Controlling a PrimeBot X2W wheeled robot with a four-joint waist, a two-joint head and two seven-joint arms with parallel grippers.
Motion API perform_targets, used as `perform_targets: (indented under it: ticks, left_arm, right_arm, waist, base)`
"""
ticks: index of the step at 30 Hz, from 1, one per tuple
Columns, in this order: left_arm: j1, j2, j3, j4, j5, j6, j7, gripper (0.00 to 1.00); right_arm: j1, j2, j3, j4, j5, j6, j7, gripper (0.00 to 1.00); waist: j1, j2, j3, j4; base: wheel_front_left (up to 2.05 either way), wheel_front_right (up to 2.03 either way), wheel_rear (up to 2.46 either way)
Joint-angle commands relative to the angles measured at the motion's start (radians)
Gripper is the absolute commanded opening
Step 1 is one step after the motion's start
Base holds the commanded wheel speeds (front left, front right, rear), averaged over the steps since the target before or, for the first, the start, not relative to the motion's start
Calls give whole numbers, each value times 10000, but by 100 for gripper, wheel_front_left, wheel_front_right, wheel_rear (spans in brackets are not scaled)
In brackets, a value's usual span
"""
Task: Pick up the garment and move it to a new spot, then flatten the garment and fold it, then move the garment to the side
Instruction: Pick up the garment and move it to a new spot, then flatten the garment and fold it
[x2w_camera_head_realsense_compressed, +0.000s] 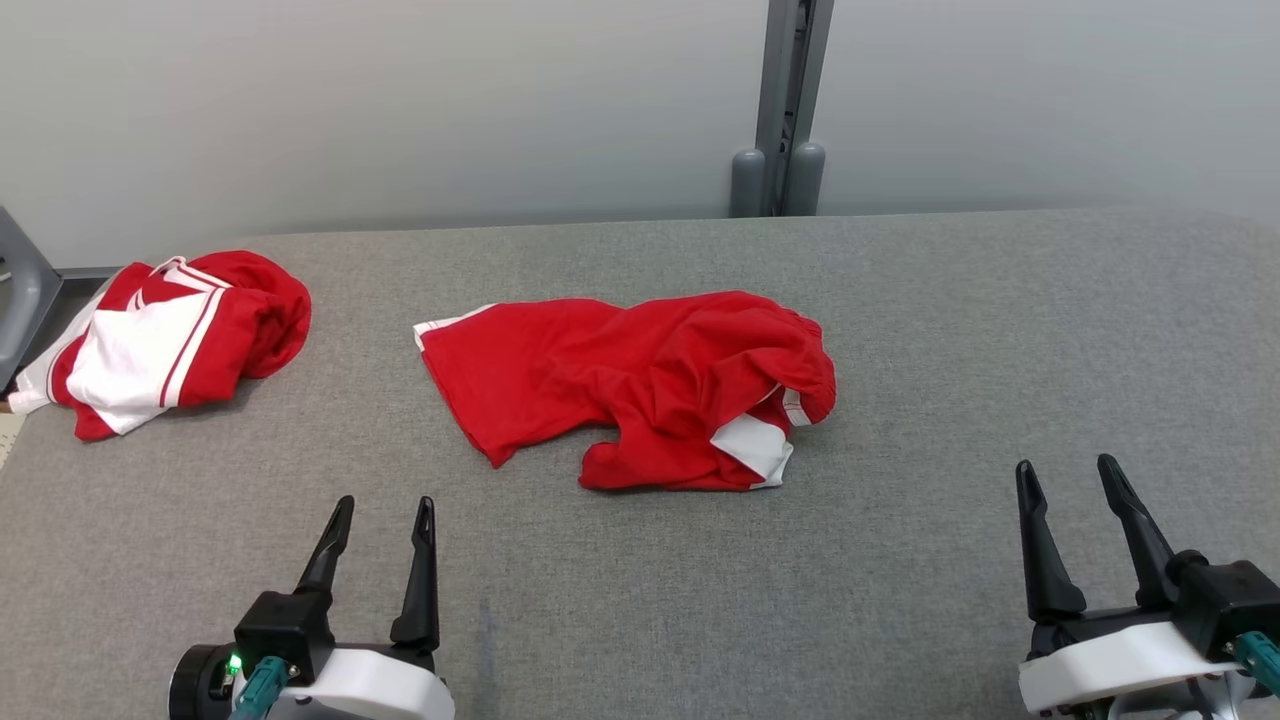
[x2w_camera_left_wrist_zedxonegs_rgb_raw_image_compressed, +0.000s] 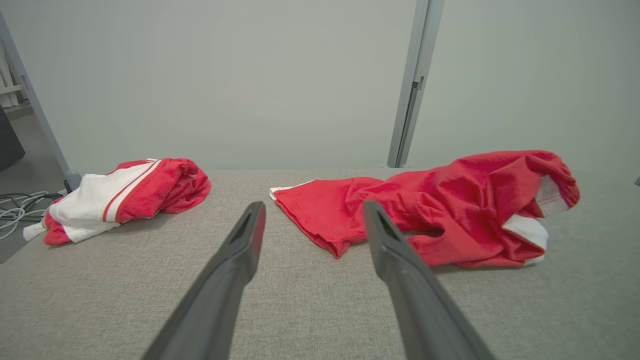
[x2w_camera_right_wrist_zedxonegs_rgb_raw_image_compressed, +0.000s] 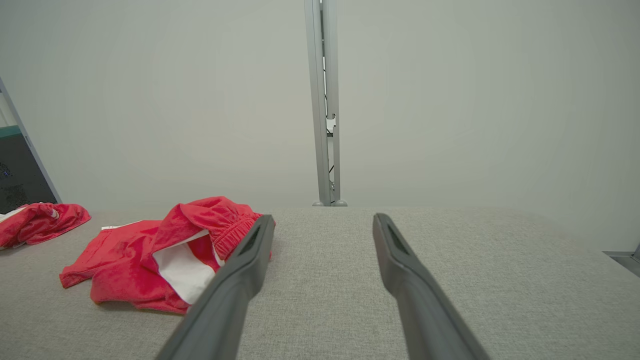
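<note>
A crumpled red garment (x2w_camera_head_realsense_compressed: 640, 385) with white trim lies in the middle of the grey table (x2w_camera_head_realsense_compressed: 900, 560). The left wrist view has the garment (x2w_camera_left_wrist_zedxonegs_rgb_raw_image_compressed: 440, 210) ahead and to the right, and the right wrist view has the garment (x2w_camera_right_wrist_zedxonegs_rgb_raw_image_compressed: 165, 255) at the lower left. My left gripper (x2w_camera_head_realsense_compressed: 383, 513) rests at the lower left, open and holding nothing, well short of the cloth. Open and bare too, my right gripper (x2w_camera_head_realsense_compressed: 1068, 474) sits at the lower right, off to the garment's right. In their own wrist views the left gripper (x2w_camera_left_wrist_zedxonegs_rgb_raw_image_compressed: 314, 212) and the right gripper (x2w_camera_right_wrist_zedxonegs_rgb_raw_image_compressed: 324, 224) both show spread fingers.
A second red and white garment (x2w_camera_head_realsense_compressed: 170, 340) lies bunched at the table's far left edge, also in the left wrist view (x2w_camera_left_wrist_zedxonegs_rgb_raw_image_compressed: 125, 197). A grey post (x2w_camera_head_realsense_compressed: 785, 110) stands against the wall behind the table. Cables (x2w_camera_left_wrist_zedxonegs_rgb_raw_image_compressed: 17, 207) lie on the floor at the left.
</note>
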Motion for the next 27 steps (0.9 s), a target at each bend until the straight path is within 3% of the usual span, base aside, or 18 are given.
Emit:
perform_targets:
  ticks: [1, 27]
  left_arm:
    - [40, 30, 72, 7, 94, -55, -19, 100]
    - [-312, -52, 28, -53, 165, -214, -20, 100]
  right_arm:
    - [75, -56, -14, 3, 64, 5, -53, 100]
    - [-474, -53, 211, 337, -121, 5, -53, 100]
  waist:
    - [0, 0, 5, 10]
    - [0, 0, 362, 422]
  base:
    - [0, 0, 0]
    - [0, 0, 0]
